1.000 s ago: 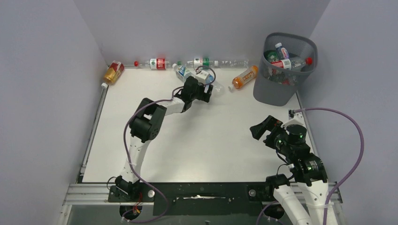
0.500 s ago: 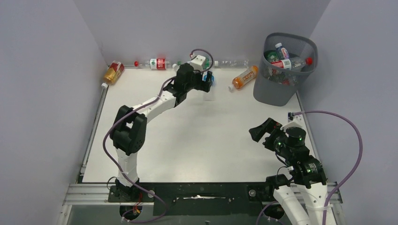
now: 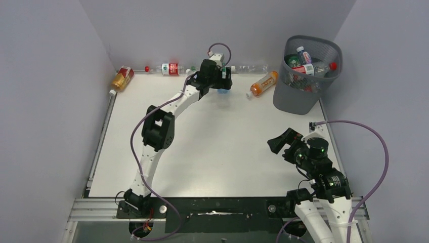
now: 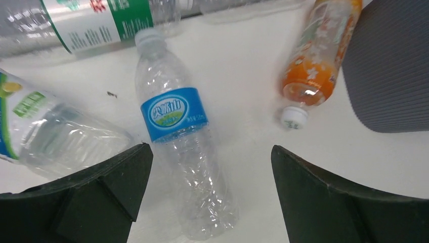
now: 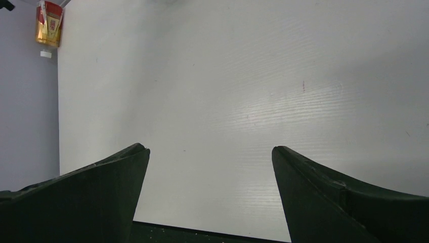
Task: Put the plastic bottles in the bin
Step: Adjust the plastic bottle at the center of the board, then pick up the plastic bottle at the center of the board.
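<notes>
A clear crumpled plastic bottle with a blue label (image 4: 177,147) is being shown lying on its side on the white tabletop (image 3: 222,147) near the back wall, its pale cap pointing away from the wrist camera. It is being straddled from above by the left claw (image 3: 221,85), whose jaws are being held wide. One black finger is being kept to each side of the bottle, and neither is touching it in the left wrist view. Just to its left, a second clear bottle with a green and blue label (image 4: 45,126) is being partly covered by the left finger. Beyond its cap, a clear bottle with a green and white label (image 4: 96,20) is being seen lying along the wall. To the right, an orange bottle with a white cap (image 4: 311,61) is lying apart from it, cap toward the camera, close beside the tall dark grey mesh bin (image 3: 306,76). The bin is standing at the back right corner, and several bottles with red, green and blue parts (image 3: 306,67) are being held inside it. Along the back wall, a red-labelled clear bottle (image 3: 169,68) and, at the left corner, an amber bottle with a red label (image 3: 122,78) are being seen lying. The right claw (image 5: 210,157) is being held well apart from all of this at the near right, its jaws spread wide over bare tabletop.
</notes>
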Controlling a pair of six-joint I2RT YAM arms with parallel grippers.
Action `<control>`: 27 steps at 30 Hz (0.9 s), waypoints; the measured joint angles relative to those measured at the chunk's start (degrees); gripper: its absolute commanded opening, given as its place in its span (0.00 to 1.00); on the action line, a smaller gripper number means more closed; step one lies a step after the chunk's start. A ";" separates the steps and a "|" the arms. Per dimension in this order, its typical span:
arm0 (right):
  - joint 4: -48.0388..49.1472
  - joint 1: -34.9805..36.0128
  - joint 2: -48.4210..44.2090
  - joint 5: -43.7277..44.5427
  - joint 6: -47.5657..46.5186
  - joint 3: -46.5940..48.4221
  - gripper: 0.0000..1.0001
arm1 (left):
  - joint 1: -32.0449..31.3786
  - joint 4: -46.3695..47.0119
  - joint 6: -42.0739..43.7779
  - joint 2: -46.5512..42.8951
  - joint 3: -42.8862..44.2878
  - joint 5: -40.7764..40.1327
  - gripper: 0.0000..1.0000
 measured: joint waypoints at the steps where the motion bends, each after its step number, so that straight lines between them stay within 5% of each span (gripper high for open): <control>1: 0.07 0.00 0.00 -0.07 0.00 -0.07 0.98 | 0.00 -1.09 -0.92 2.03 1.25 -0.07 0.89; 19: 0.42 0.00 0.11 -0.50 -0.50 -0.11 0.98 | -0.52 -5.51 -9.92 11.85 6.80 -4.98 0.86; 27: 0.42 0.00 -0.66 -0.90 -0.48 -0.81 0.98 | -1.75 -5.03 -10.49 12.61 5.09 -5.16 0.65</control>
